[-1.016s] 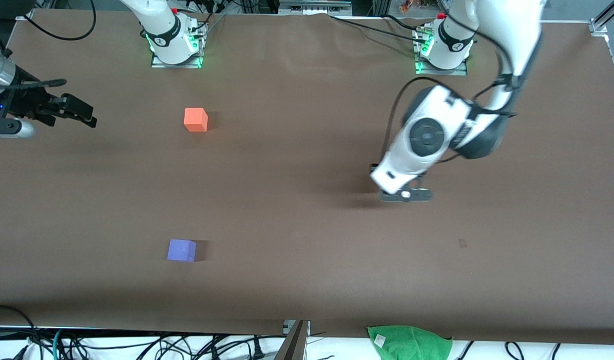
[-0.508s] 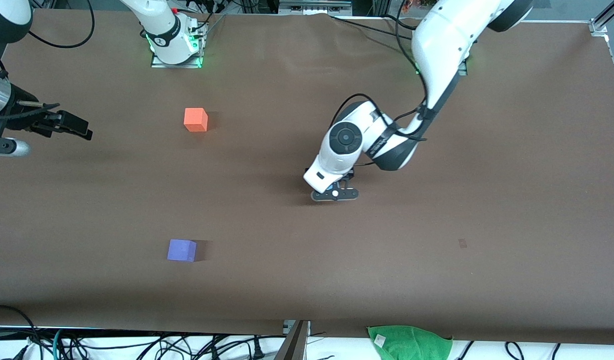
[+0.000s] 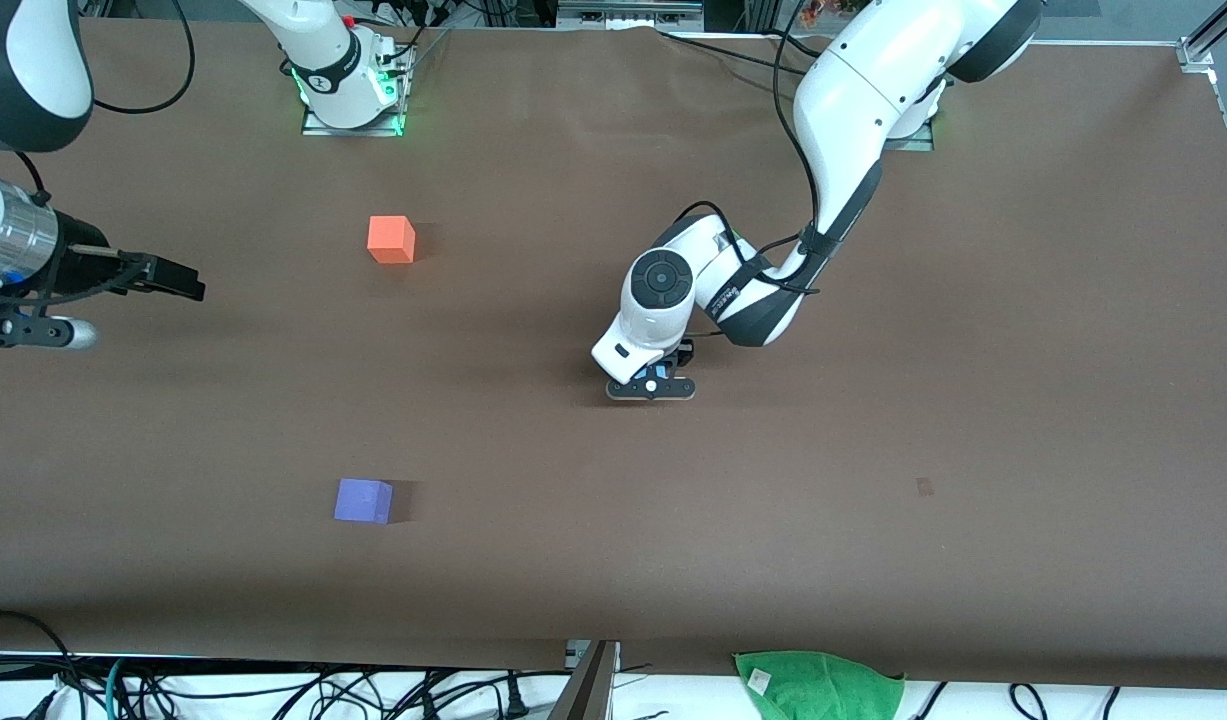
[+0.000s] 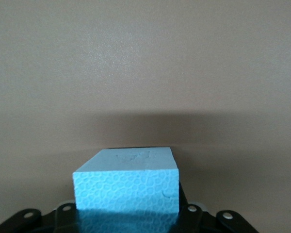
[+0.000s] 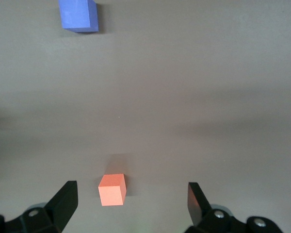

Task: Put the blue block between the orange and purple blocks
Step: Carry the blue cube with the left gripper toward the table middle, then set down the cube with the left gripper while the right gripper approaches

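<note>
The orange block (image 3: 391,240) sits toward the right arm's end of the table, farther from the front camera. The purple block (image 3: 363,500) sits nearer to the camera, roughly in line with it. Both show in the right wrist view, orange (image 5: 111,189) and purple (image 5: 78,14). My left gripper (image 3: 653,385) is low over the table's middle, opening around the light blue block (image 4: 128,182), which fills the gap between the jaws. My right gripper (image 3: 168,280) is open and empty at the right arm's end, beside the orange block.
A green cloth (image 3: 818,685) lies past the table's edge nearest the front camera. Cables hang along that edge. A small dark mark (image 3: 924,487) is on the brown table surface toward the left arm's end.
My left gripper has carried the blue block from the left arm's end toward the table's middle, slowing in the last half second. My right gripper has shifted slightly nearer the front camera.
</note>
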Robot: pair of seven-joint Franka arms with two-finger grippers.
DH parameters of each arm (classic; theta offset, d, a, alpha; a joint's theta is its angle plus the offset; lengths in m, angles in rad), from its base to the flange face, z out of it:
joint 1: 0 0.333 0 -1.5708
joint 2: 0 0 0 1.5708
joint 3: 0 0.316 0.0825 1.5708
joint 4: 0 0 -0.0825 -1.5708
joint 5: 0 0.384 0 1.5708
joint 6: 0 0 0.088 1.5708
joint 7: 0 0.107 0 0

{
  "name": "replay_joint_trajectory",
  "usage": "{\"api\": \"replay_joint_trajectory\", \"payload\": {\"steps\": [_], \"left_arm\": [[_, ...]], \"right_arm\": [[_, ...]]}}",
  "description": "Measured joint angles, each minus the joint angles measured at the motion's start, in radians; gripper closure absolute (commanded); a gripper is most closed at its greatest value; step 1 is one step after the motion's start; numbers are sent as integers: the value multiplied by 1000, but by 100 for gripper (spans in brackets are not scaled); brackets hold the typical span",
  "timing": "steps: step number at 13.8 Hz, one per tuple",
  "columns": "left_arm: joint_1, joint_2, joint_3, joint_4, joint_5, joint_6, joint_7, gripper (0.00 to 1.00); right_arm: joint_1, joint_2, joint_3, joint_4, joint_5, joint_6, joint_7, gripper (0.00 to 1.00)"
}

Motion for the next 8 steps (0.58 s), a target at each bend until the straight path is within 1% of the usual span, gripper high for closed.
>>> {"api": "replay_joint_trajectory", "payload": {"steps": [3,4,6,8], "left_arm": [[0,-1,1,12,0,-6,0,0],[0,-7,1,21,0,-29,0,0],[2,-56,1,46,1,-135,0,0],[21,-153,3,61,1,-272,10,0]], "right_arm": [[1,10,1,2,0,6,0,0],[2,11,2,2,-4,10,0,0],[3,17,4,2,-8,13,-1,0],[5,47,9,1,-8,14,-1,0]]}}
